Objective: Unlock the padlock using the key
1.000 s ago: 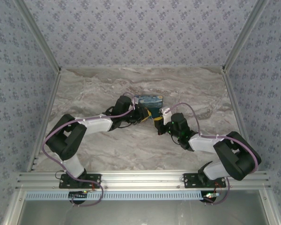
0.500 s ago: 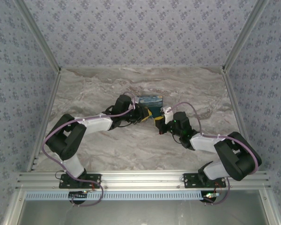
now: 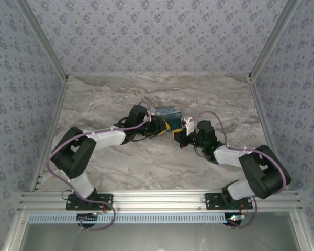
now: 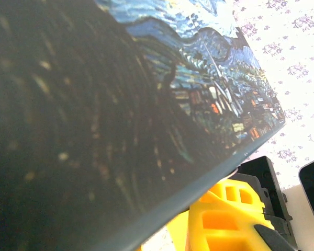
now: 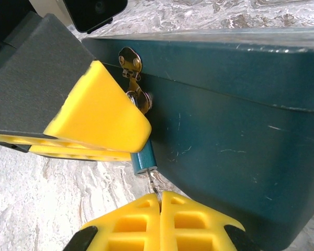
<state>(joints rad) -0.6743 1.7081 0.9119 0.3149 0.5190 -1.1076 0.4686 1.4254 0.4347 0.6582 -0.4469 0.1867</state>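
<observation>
One box (image 3: 166, 111), one padlock (image 5: 143, 159), one key (image 5: 153, 184), two arms. From above, the left gripper (image 3: 163, 127) and right gripper (image 3: 176, 134) meet at the box's near side. The right wrist view alone shows the padlock hanging from the hasp (image 5: 130, 60) on the box front. The right gripper is clamped on the key just below it, and a left finger (image 5: 99, 117) is against the lock. The left gripper is closed on the lock.

a grey-veined marble table (image 3: 99, 99) with a blue starry-night printed box (image 3: 167, 111) resting on it, near the middle.
</observation>
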